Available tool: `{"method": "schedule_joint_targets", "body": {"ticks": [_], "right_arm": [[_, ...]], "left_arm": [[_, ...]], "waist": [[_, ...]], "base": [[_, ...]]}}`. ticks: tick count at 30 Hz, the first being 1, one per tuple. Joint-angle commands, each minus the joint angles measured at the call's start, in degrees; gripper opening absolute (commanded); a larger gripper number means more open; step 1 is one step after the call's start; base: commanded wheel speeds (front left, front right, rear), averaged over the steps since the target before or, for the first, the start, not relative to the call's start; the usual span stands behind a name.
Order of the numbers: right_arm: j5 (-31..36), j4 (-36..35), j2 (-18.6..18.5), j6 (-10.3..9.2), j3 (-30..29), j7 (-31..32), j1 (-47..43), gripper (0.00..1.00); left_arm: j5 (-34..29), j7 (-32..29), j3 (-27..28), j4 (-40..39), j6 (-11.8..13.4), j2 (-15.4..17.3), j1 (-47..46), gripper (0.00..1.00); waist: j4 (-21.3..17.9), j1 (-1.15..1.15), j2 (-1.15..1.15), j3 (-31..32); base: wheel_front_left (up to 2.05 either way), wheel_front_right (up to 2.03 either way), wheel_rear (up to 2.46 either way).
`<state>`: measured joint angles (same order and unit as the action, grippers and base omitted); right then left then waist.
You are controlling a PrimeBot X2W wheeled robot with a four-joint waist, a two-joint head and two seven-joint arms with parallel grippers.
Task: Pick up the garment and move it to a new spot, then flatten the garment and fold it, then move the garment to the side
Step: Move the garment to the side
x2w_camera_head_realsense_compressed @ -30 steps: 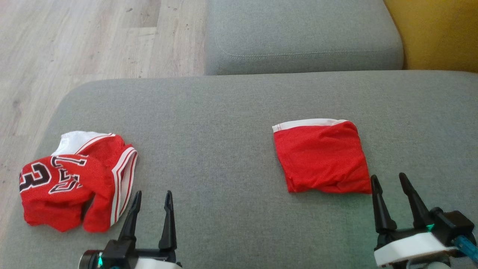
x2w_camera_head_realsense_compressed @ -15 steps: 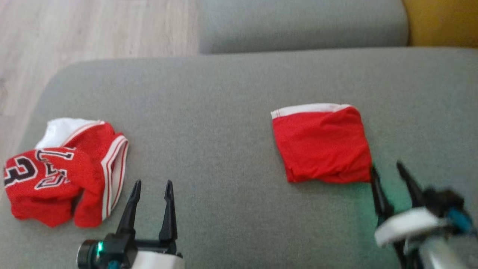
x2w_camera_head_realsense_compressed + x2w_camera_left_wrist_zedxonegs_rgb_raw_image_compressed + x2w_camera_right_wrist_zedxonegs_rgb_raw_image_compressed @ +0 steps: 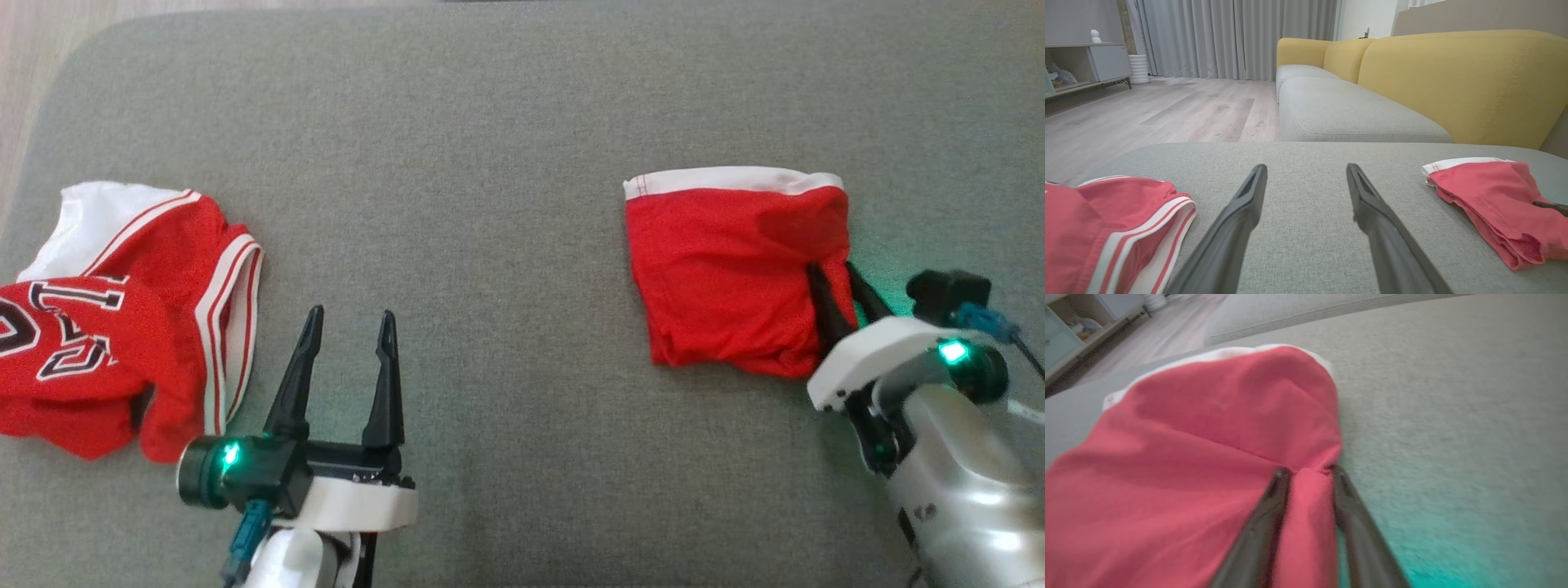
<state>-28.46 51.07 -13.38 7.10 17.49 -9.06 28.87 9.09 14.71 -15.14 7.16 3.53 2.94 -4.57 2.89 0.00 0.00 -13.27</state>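
I pinch the folded garment's (image 3: pixel 722 261) mid-right edge with the right gripper (image 3: pixel 830 268); it looks soft, limp and light. The left gripper (image 3: pixel 349 317) is released.

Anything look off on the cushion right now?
Only the jersey at the left: it lies crumpled, not folded. The folded garment lies tidy, its right edge bunched where the right gripper pinches it.
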Motion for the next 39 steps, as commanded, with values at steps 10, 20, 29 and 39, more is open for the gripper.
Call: {"method": "schedule_joint_targets", "body": {"ticks": [10, 20, 29, 39], "right_arm": [[-0.4, 0.2, -13.6, 0.39, 6.3, -4.5, 6.8, 0.00], [5.7, 2.6, -31.1, 0.39, 0.2, -5.2, 13.3, 0.00], [20.7, 2.5, -26.8, 0.39, -11.6, -5.8, 15.1, 1.00], [23.2, -16.0, -3.0, 0.39, -15.2, -5.9, -3.1, 1.00]], "left_arm": [[0.5, 0.3, 1.8, -6.4, -0.2, -0.1, -3.9, 1.00], [-2.0, 0.3, -0.6, -13.2, -1.5, -0.1, -10.2, 1.00], [-2.3, 0.3, -0.9, -11.9, -1.1, -0.1, -10.9, 1.00], [0.6, 0.3, 2.2, -0.4, 2.1, -0.1, -5.7, 1.00]], "waist": [[-4.4, 0.00, 0.00, -6.9], [-7.7, 0.00, 0.00, -15.7], [-7.0, 0.00, 0.00, -12.0], [-2.6, 0.00, 0.00, 3.7]], "base": [[0.00, 0.00, 0.00], [0.00, 0.00, 0.00], [0.00, 0.00, 0.00], [0.00, 0.00, 0.00]]}}
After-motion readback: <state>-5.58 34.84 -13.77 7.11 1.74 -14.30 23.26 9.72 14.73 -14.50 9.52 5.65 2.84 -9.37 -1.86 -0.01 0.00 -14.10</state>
